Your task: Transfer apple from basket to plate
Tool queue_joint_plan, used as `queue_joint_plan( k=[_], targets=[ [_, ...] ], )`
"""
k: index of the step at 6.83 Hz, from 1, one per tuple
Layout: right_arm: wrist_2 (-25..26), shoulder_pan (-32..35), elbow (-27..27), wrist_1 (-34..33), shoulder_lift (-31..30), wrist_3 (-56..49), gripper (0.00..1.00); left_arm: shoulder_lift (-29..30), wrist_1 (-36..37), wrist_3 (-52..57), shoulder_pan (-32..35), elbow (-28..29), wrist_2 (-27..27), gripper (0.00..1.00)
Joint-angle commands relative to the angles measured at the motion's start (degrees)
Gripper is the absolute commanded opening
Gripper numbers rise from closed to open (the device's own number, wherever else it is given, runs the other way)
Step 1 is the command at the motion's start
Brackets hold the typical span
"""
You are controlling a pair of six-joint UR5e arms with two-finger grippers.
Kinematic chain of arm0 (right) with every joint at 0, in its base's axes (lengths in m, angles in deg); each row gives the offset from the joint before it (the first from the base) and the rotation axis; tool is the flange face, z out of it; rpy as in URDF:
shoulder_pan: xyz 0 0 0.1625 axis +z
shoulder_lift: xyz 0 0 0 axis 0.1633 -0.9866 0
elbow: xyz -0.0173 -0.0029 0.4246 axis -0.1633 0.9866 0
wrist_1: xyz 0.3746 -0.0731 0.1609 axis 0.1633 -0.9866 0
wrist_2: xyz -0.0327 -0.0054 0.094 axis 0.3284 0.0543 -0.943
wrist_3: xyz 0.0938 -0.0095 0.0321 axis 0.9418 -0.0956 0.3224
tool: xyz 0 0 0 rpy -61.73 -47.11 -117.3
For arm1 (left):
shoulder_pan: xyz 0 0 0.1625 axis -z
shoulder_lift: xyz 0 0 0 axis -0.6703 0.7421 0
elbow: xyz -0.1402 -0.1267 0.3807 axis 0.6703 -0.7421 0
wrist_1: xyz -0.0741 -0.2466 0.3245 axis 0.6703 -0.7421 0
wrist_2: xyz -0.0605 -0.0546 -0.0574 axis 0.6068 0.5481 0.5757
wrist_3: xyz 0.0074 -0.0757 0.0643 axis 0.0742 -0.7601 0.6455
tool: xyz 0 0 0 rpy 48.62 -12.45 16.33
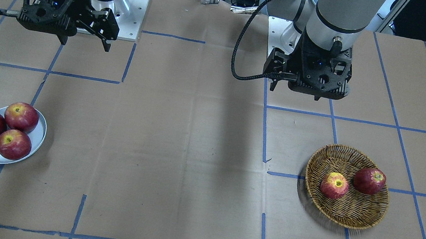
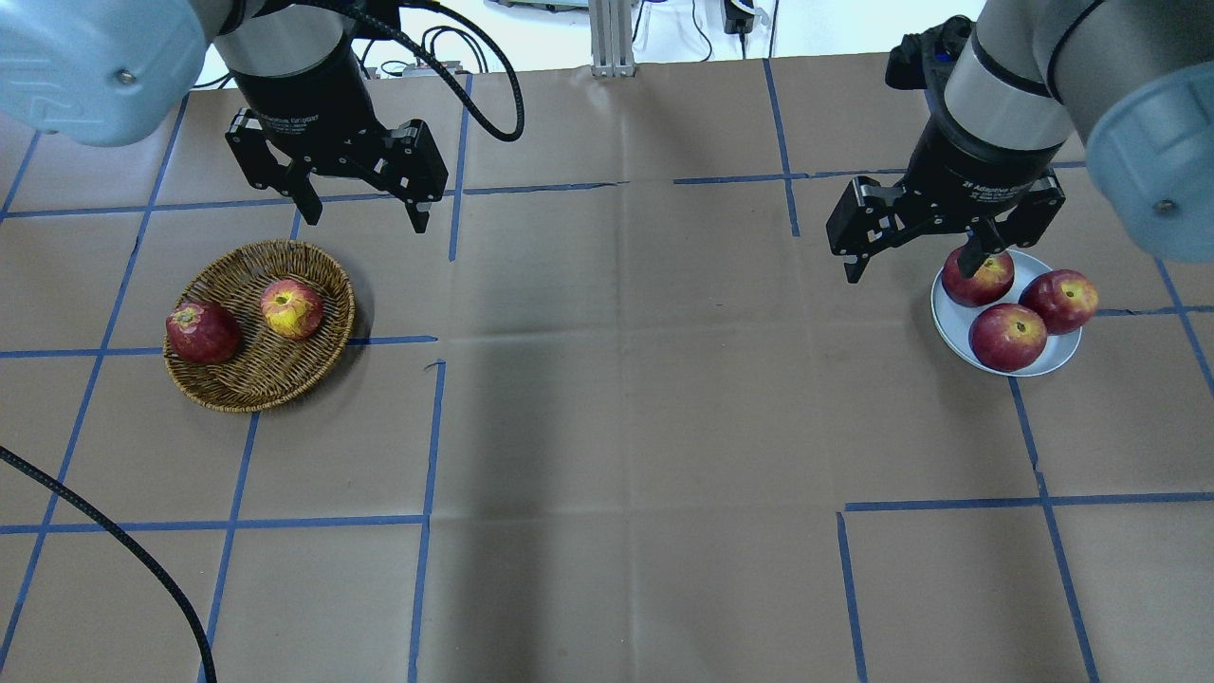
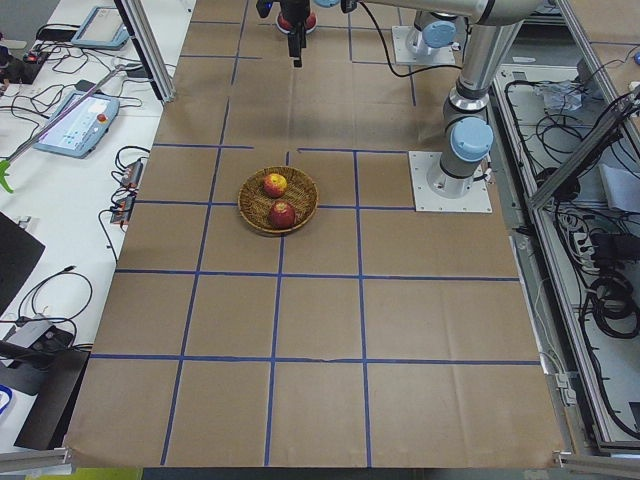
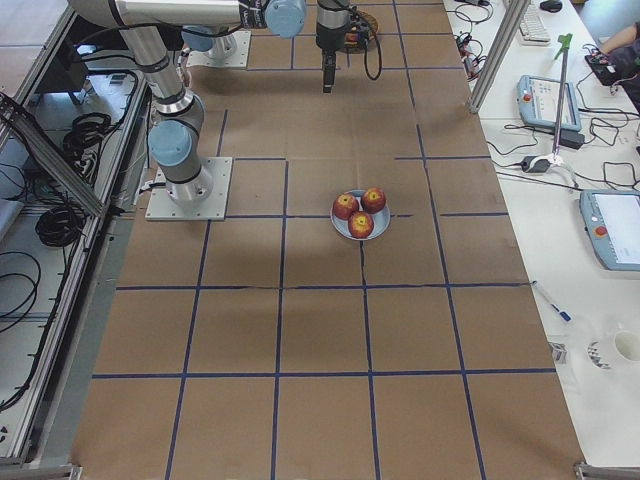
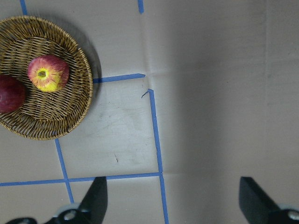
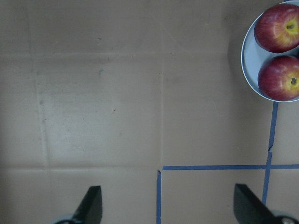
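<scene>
**The apple (image 2: 292, 308) lies in the basket (image 2: 237, 403), untouched**

Overhead: the basket stands in the left half of the surface (image 2: 616, 379), well in from its left edge. The apple sits stem pit up on the basket's inner side. A dark red apple (image 2: 201, 332) lies beside it, a little apart. The plate (image 2: 948, 318) sits in the right half, toward the right edge, and carries three dark red apples (image 2: 1007, 337) bunched together. The left gripper (image 2: 365, 224) hangs raised with its jaws spread wide and nothing between them. The right gripper (image 2: 910, 273) is likewise spread and empty, and one finger crosses an apple on the plate only in the line of sight.

Front-facing: both grippers hang over the robot-side edge of the surface, well apart from basket and plate. Blue tape lines (image 1: 362, 122) divide the surface into squares.

Exterior left: the basket shows both its apples, with the paler one on the far side.

Exterior right: the plate shows its three apples. The grippers are too small here to judge.

Left wrist: two fingertips stand far apart over bare surface and tape. The basket with the apple is in the view's upper left corner.

Right wrist: the fingertips are again wide apart over bare surface. The plate's rim and two dark apples are in the upper right corner.
</scene>
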Motion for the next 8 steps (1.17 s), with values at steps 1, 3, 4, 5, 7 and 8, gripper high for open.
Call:
queue_joint_plan(
  k=[1, 3, 4, 5, 7, 8],
  targets=[
    [0.0, -0.1, -0.1, 0.0, 0.1, 0.0, 1.0, -0.9, 0.0, 1.2, -0.9, -1.2, 3.5, 0.99],
    [0.0, -0.1, -0.1, 0.0, 0.1, 0.0, 1.0, -1.0, -0.1, 1.2, -0.9, -1.2, 3.5, 0.99],
    [0.0, -0.1, -0.1, 0.0, 0.1, 0.0, 1.0, -0.9, -0.1, 1.2, -0.9, -1.2, 3.4, 0.99],
    [-0.1, -0.1, -0.1, 0.0, 0.1, 0.1, 1.0, -1.0, -0.2, 1.2, -0.9, -1.2, 3.4, 0.99],
    [0.0, -0.1, -0.1, 0.0, 0.1, 0.0, 1.0, -1.0, -0.3, 1.2, -0.9, -1.2, 3.4, 0.99],
    [0.0, -0.1, -0.1, 0.0, 0.1, 0.0, 1.0, -1.0, -0.4, 1.2, -0.9, -1.2, 3.3, 0.99]
  ],
)
